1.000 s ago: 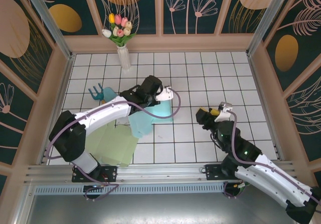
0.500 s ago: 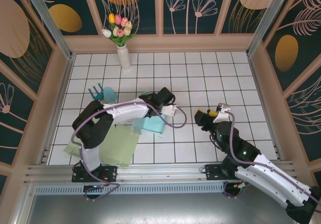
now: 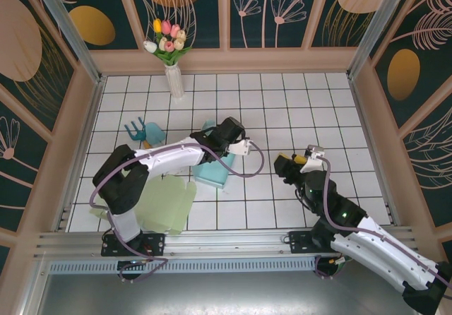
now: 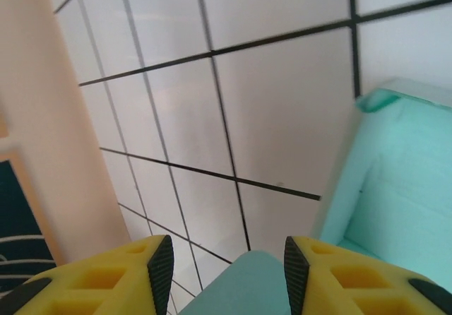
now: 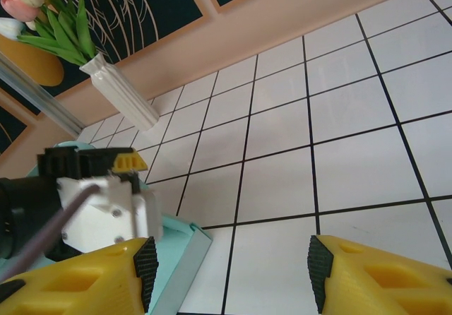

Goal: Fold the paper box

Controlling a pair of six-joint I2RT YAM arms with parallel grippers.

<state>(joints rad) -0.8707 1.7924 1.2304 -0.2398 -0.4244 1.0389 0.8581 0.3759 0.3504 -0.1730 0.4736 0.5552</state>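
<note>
The teal paper box (image 3: pixel 212 172) lies partly folded on the white tiles at mid table, with one flap standing up behind it. My left gripper (image 3: pixel 210 145) hovers over its far side. In the left wrist view the left gripper (image 4: pixel 227 265) is open. A teal flap (image 4: pixel 247 290) rises between the pads without touching either one, and the box wall (image 4: pixel 402 188) is at the right. My right gripper (image 3: pixel 286 164) stands open and empty to the right of the box. In the right wrist view the box edge (image 5: pixel 180 258) shows past the open right gripper (image 5: pixel 229 272).
A pale green paper sheet (image 3: pixel 166 202) lies flat at the front left, next to the box. A small blue fork-like piece (image 3: pixel 138 131) sits to the left. A white vase of tulips (image 3: pixel 171 75) stands at the back wall. Wooden walls (image 3: pixel 78 138) enclose the tiled floor.
The left jaws have spread apart and let go of the teal flap. The box has come down from a raised tilt to rest on the tiles. The right arm has stayed still.
</note>
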